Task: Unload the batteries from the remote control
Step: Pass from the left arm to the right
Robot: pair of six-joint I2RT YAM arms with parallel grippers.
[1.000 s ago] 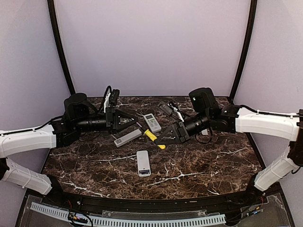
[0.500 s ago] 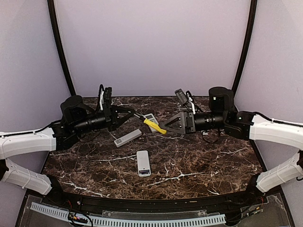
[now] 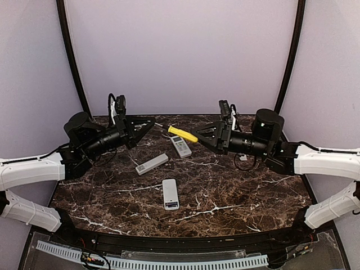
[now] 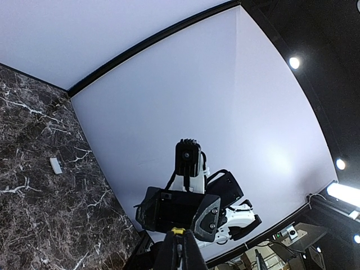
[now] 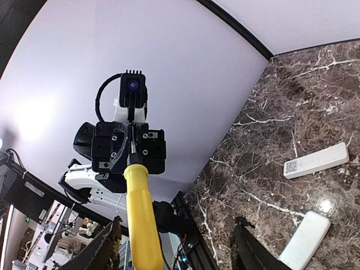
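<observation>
The screwdriver (image 3: 183, 134) is held in the air above the far part of the table (image 3: 253, 191), stretched between the 2 arms. The left gripper (image 3: 149, 123) is clamped together on the thin metal shaft. The jaws of the right gripper (image 3: 199, 136) are spread apart on either side of the yellow handle, and in the right wrist view no contact with it can be made out. The tool's weight is therefore judged to be carried by the left gripper alone.

3 remotes (image 3: 170, 194) are seen lying flat on the marble, well below and apart from both grippers. The batteries are not visible in any view and are judged to sit inside the remotes. 1 small white rectangle (image 4: 55, 165), perhaps a cover, is seen on the table in the left wrist view.

The step in hand is judged to be a transfer of the tool between the arms, made ahead of any work on a battery compartment. No remote is being touched.

For the next move, the right gripper must be closed on the handle without knocking it, since a pinch on a thin shaft can let the heavy handle swing. After that, a remote has to be steadied before the tip is brought to its cover.
</observation>
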